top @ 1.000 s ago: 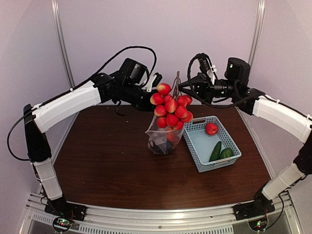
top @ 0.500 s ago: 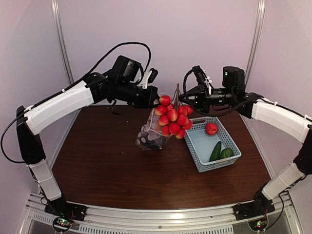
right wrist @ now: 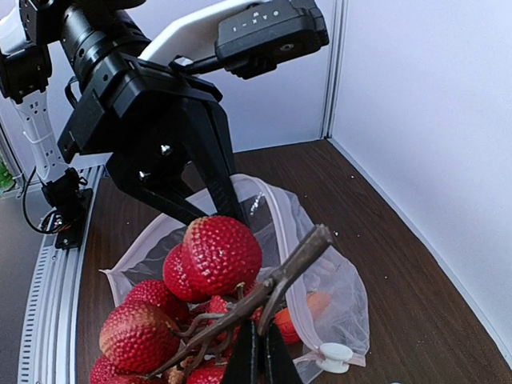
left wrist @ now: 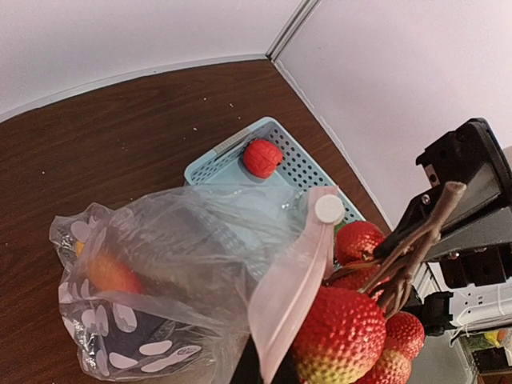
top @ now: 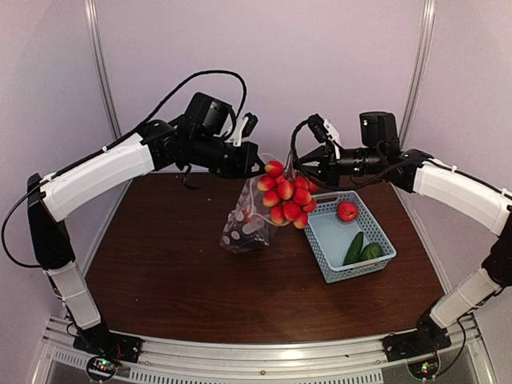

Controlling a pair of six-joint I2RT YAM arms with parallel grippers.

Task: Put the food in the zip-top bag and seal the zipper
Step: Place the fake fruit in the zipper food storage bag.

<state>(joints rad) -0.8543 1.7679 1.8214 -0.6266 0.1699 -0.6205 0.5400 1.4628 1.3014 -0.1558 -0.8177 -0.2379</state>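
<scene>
Bag [top: 240, 228]: hangs at centre frame, mouth up, with orange and dark pieces inside. The left gripper [top: 256, 167] is clamped on the zipper [left wrist: 290, 300]. Bunch [top: 286, 196]: red fruit against the mouth's right side, with the right gripper [top: 296, 165] clamped on the stem [right wrist: 280, 276]. Handling, judged: spread the mouth wide, centre the bunch over the opening, and lower it clear of the slider [left wrist: 328, 209].

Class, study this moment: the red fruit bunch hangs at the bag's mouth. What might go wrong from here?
1. The left gripper holds the bag by one edge only, so the mouth sags. The wide bunch may snag the zipper or push the bag aside.
2. The right gripper pinches only the thin stem, so the bunch could swing or slip out.
3. The two grippers sit close together and might collide.
</scene>
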